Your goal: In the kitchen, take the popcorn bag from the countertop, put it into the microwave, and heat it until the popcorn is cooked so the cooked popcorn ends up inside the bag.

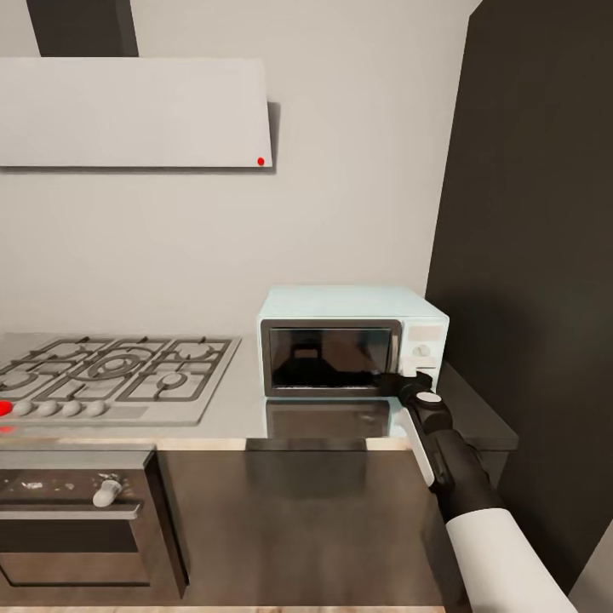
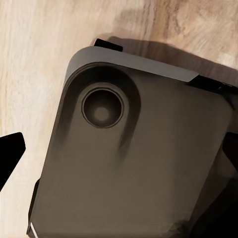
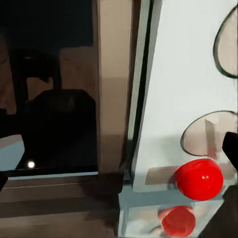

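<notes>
Right gripper at microwave door edge.

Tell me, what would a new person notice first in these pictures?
The pale blue microwave stands on the grey countertop against the wall, its dark door closed. The right gripper reaches to its lower right front corner, by the control panel, and the right wrist view shows a bright red round light there. To the left lies the gas hob, with a pale hood on the wall above it.
</notes>
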Controlling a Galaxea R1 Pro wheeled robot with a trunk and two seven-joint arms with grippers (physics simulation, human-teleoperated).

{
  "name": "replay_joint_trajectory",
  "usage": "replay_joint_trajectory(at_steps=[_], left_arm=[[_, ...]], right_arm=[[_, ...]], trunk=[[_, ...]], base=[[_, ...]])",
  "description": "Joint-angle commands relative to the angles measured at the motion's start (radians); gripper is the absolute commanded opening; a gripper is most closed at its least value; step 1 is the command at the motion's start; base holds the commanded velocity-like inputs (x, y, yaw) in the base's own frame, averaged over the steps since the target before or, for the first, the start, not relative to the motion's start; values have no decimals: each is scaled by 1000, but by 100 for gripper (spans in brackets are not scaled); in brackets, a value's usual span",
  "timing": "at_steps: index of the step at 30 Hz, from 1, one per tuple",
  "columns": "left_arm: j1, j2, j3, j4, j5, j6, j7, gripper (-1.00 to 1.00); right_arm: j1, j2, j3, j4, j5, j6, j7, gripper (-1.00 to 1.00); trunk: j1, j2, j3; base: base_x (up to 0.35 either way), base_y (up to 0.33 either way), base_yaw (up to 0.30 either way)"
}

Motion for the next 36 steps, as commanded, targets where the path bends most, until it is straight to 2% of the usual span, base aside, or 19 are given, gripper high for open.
replay_joint_trajectory(at_steps=[1, 36], left_arm=[[0, 0, 0, 0, 5, -2, 0, 100], [0, 0, 0, 0, 11, -2, 0, 100]], right_arm=[[0, -1, 1, -1, 1, 4, -5, 100], [-1, 1, 8, 0, -1, -13, -6, 100]], trunk=[[0, -1, -1], [0, -1, -1]], base=[[0, 0, 0], [21, 1, 0]])
